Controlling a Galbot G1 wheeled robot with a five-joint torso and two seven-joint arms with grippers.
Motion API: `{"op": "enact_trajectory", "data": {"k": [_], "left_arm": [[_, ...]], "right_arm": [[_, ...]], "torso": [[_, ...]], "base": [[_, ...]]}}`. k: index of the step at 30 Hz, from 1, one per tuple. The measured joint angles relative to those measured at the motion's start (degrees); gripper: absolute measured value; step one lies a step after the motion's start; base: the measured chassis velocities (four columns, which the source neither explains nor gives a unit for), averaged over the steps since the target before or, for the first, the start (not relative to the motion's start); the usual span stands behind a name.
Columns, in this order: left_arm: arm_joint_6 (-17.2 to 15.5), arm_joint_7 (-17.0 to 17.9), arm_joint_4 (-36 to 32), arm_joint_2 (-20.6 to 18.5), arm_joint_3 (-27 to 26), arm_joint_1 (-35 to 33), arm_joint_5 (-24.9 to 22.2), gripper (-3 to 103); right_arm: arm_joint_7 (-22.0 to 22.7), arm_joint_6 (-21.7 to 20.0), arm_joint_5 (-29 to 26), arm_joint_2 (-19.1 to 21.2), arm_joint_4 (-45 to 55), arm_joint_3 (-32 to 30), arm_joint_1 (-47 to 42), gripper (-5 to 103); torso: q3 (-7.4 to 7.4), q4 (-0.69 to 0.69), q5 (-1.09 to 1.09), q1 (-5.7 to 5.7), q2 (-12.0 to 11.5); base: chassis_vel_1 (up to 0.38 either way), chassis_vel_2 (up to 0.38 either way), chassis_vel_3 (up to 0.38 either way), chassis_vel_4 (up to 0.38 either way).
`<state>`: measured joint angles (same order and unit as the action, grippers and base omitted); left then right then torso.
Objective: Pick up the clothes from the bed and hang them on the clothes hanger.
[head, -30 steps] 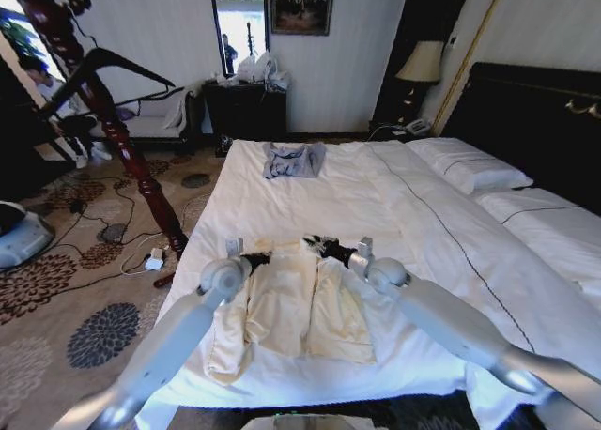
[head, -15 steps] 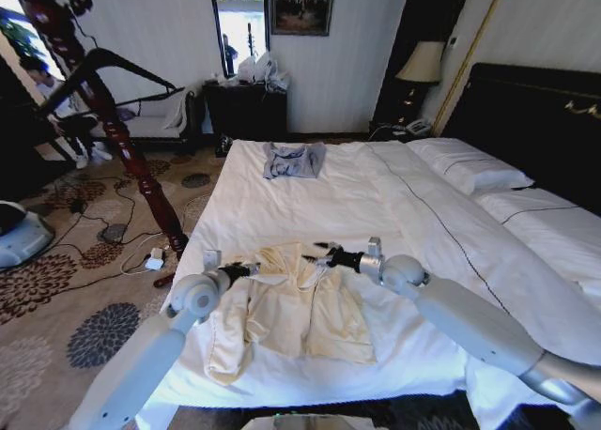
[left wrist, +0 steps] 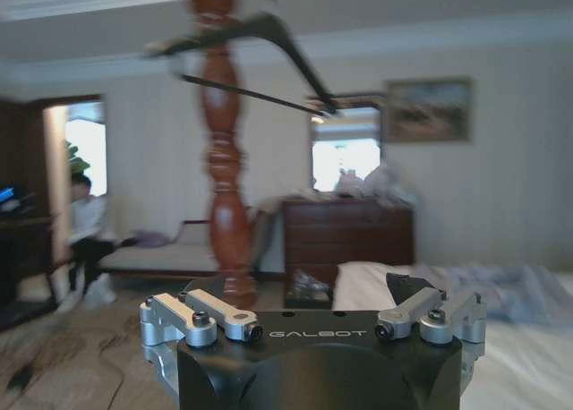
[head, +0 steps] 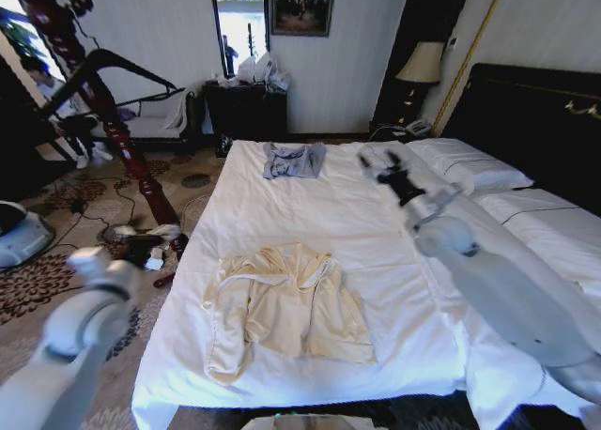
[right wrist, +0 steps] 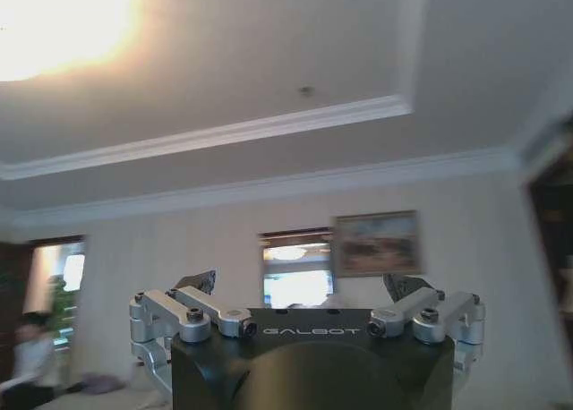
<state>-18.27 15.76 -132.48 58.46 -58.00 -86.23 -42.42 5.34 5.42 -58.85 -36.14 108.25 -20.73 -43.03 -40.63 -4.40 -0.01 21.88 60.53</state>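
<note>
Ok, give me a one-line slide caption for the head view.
Both arms raised off the bed, the cream garment lying crumpled near its foot, the black hanger on the wooden stand.

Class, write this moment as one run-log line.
clothes: flat on bed | left gripper: open, empty | right gripper: open, raised | hanger: on stand

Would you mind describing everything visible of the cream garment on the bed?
The clothes are one cream, pale-yellow, long-sleeved garment of thin, soft-looking fabric. It lies crumpled and roughly flat near the foot of the bed, resting on the white duvet, with one sleeve trailing toward the bed's edge. Its front is open and folded over. Neither gripper touches it.
</note>
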Motion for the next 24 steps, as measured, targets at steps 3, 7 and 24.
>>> {"op": "enact_trajectory", "data": {"k": [3,7,24], "left_arm": [[1.3,0.5,-3.4,3.8,-2.8,-2.2,-0.3,100],[3.9,-1.4,-4.9,8.1,-3.7,-3.7,6.6,100],[9.1,-2.0,-10.9,21.3,2.4,-11.3,18.7,100]], "right_arm": [[2.1,-1.5,-0.1,-1.9,7.0,-10.2,-10.7,100],[-0.7,0.0,3.9,-6.8,9.2,-16.8,-15.9,100],[-4.7,3.8,11.3,-17.1,15.2,-37.8,-37.4,100]], "torso": [[0.02,-0.13,0.04,-0.01,0.0],[0.01,-0.05,0.02,-0.01,0.0],[0.01,-0.06,0.0,0.0,0.0]], "base": [[0.0,0.0,0.0,0.0],[0.0,0.0,0.0,0.0],[0.0,0.0,0.0,0.0]]}}
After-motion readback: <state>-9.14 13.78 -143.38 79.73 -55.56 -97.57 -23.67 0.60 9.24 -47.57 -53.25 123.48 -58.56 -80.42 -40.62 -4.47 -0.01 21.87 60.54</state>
